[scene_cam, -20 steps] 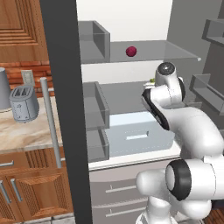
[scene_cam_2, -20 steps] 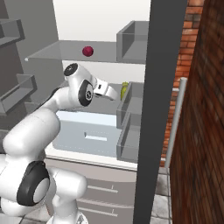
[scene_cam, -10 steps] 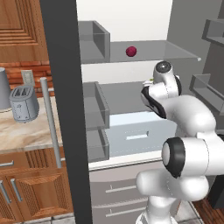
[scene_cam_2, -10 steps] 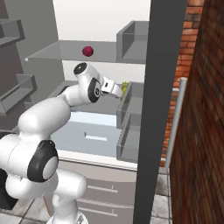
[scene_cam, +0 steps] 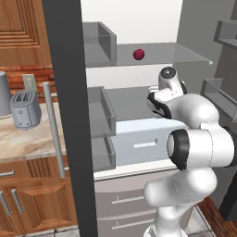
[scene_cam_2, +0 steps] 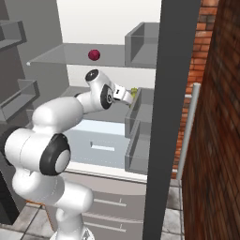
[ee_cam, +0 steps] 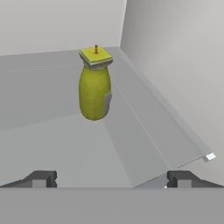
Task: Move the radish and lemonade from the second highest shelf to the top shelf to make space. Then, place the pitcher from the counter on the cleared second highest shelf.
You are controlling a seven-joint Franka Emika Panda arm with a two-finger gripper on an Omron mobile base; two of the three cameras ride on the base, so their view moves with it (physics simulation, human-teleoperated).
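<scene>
The radish (scene_cam: 138,54) (scene_cam_2: 94,55) rests on the top shelf (scene_cam: 169,56) (scene_cam_2: 58,57), near its front. One level lower stands the lemonade (ee_cam: 94,85) (scene_cam_2: 134,91), upright on the grey second shelf (ee_cam: 48,135) close to the fridge's side wall. My gripper (ee_cam: 113,179) (scene_cam_2: 128,97) is open and faces the bottle from a short way off, nothing between its fingertips (ee_cam: 42,178). The pitcher is out of view. A stretch of the counter (scene_cam: 23,139) lies left of the fridge.
A toaster (scene_cam: 25,109) and a grey canister (scene_cam: 3,95) stand on the counter. Grey side bins (scene_cam: 101,111) (scene_cam_2: 139,112) flank the shelves. A pale drawer (scene_cam: 139,144) sits below. The dark fridge edge (scene_cam_2: 171,117) and a brick wall (scene_cam_2: 215,117) close the right.
The arm has folded and reached deeper along the second shelf, bringing the hand closer to the lemonade. The radish has stayed where it was.
</scene>
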